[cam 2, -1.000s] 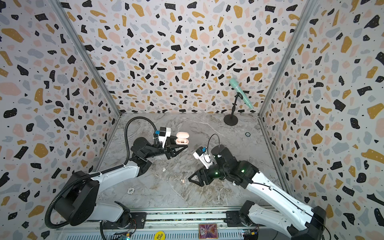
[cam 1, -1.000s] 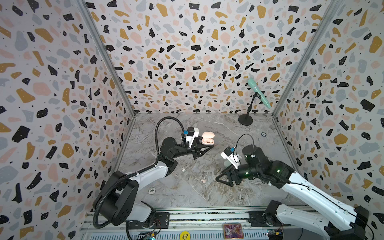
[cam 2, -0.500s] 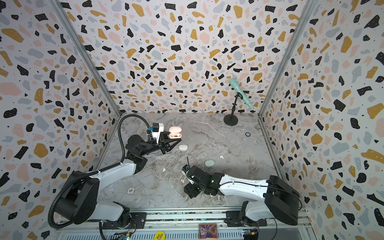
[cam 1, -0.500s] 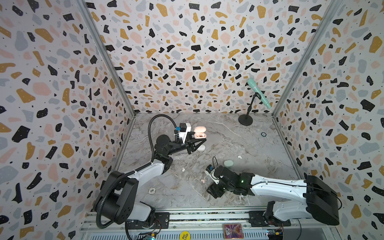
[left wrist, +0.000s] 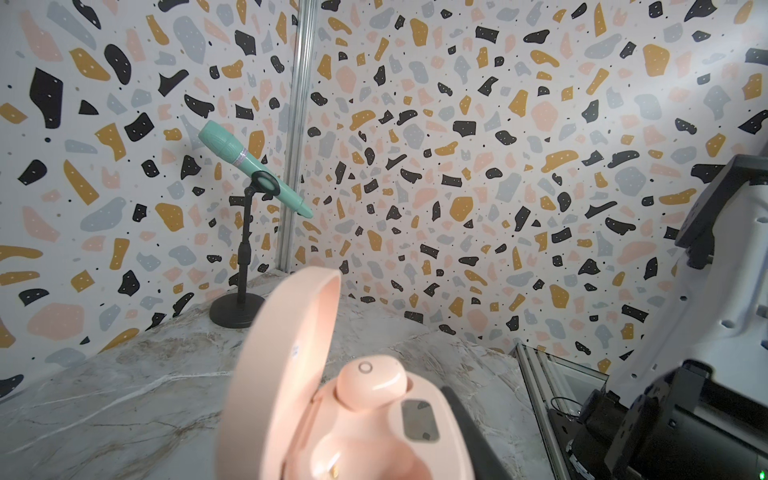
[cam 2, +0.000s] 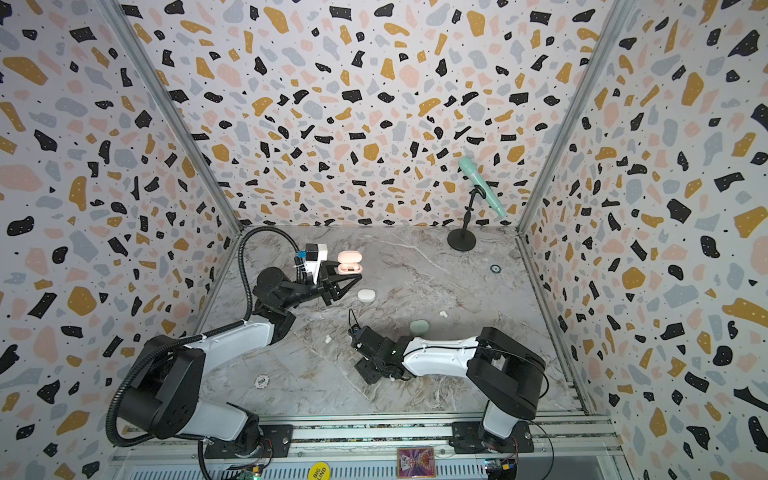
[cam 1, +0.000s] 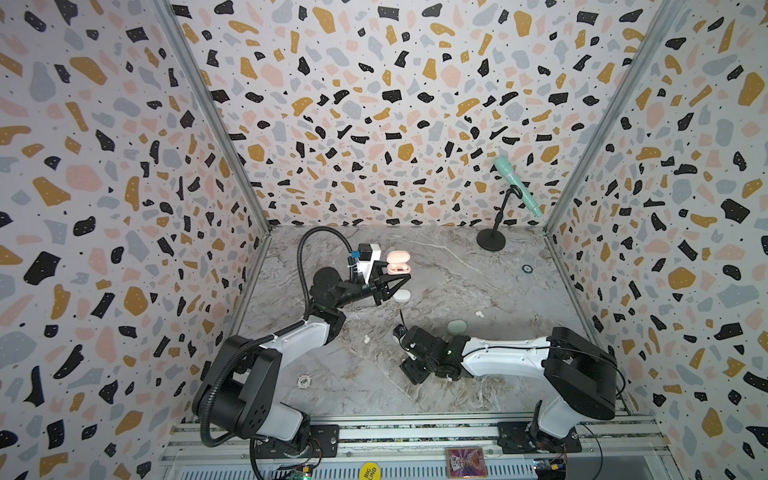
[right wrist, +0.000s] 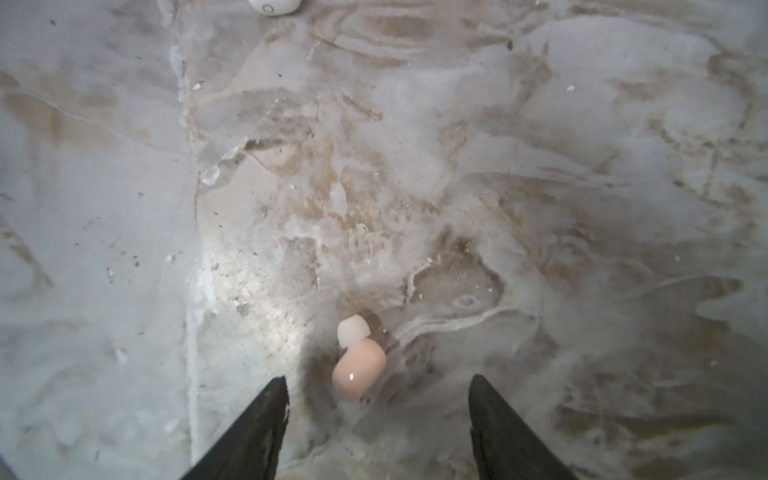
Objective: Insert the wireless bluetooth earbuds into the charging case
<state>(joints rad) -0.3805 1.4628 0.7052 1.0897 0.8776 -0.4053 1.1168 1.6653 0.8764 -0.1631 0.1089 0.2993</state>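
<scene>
Pink earbud [right wrist: 358,370] just between the right jaws' parted tips (clear of both).

You can read "500" on the chip [cam 1: 304,381] lying on the worktop [cam 1: 457,266], and "BIG BLIND" on the yellow disc [cam 1: 370,471] below the front rail [cam 1: 415,432]. The card [cam 1: 460,462] beside it is too small to read.

The marbled worktop [cam 1: 457,270] carries a white case [cam 1: 402,295] at twelve o'clock, a mint case [cam 1: 457,326] at three, a white earbud [cam 1: 366,339] at nine, a microphone stand [cam 1: 491,240] at one and a poker chip [cam 1: 304,380] at eight.
</scene>
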